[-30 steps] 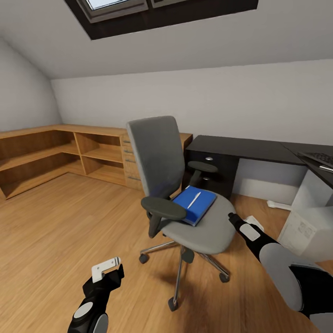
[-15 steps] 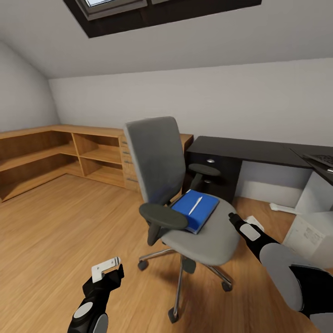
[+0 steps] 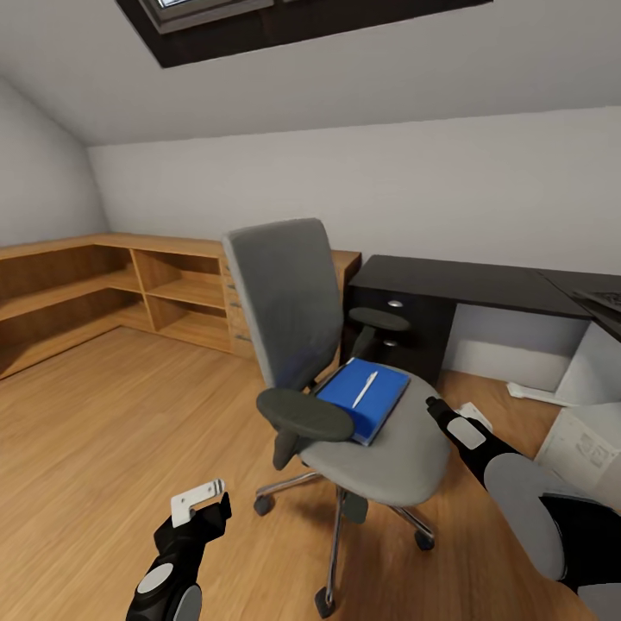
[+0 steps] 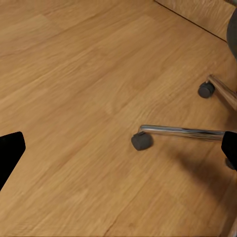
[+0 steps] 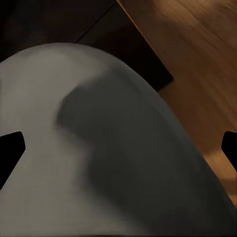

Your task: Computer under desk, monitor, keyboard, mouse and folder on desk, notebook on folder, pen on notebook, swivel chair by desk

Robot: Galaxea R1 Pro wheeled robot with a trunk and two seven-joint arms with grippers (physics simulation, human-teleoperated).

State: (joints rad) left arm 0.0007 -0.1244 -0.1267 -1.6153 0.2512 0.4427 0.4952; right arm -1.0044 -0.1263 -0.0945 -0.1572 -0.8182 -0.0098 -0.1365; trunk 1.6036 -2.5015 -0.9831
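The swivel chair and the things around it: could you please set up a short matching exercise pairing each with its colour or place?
Things:
1. folder
2. pen
3. swivel chair
4. desk

Descriptions:
A. black top, against the far wall
B. white, lying on the blue cover
C. grey seat, chrome base on the wood floor
D. bright blue, on the seat

Pairs: 1-D, 2-B, 3-C, 4-A
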